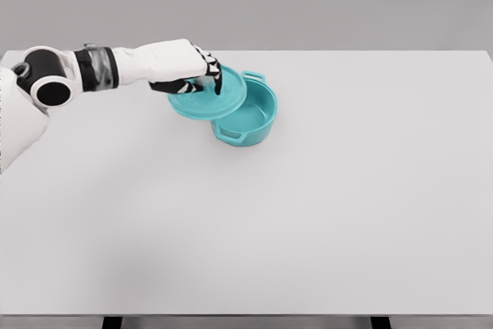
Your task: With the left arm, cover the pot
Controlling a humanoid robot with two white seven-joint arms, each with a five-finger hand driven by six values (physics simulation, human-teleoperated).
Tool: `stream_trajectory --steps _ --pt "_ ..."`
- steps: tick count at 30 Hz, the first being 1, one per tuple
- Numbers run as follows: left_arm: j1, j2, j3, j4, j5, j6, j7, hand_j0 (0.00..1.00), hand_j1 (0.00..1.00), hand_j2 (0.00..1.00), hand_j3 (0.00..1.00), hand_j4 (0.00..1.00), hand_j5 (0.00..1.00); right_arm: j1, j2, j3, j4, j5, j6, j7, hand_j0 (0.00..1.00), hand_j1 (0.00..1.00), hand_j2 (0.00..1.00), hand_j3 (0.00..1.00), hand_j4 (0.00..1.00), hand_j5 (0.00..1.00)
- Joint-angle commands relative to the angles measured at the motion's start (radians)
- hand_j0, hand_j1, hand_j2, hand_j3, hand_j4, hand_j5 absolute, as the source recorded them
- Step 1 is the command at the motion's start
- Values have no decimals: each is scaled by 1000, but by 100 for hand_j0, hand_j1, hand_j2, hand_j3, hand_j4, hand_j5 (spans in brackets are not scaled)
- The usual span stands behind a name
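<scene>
The teal pot (248, 117), a two-handled casserole, stands on the far half of the white worktop (308, 213), a little left of the middle. Its mouth is mostly open, the inside bottom showing. The matching teal lid (206, 100) is held tilted over the pot's left rim, overlapping that edge but not seated; whether it touches the rim cannot be told. The left hand (192, 75) has its fingers curled down onto the lid's top, apparently pinching the knob, which is hidden beneath them. Its arm reaches in from the far left. The right arm is not seen. By my judgement the lid is lifted and nearly delivered; what remains is shifting it right, levelling, lowering and letting go.
</scene>
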Motion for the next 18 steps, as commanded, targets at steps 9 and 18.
stream_trajectory --steps 9,18 --pt "-14 -87 2 76 -25 2 0 49 49 49 49 49 49 0 0 0 0 0 0 0 100 100 100 100 100 100" --pt "-20 -172 3 159 -52 2 0 49 49 49 49 49 49 0 0 0 0 0 0 0 100 100 100 100 100 100"
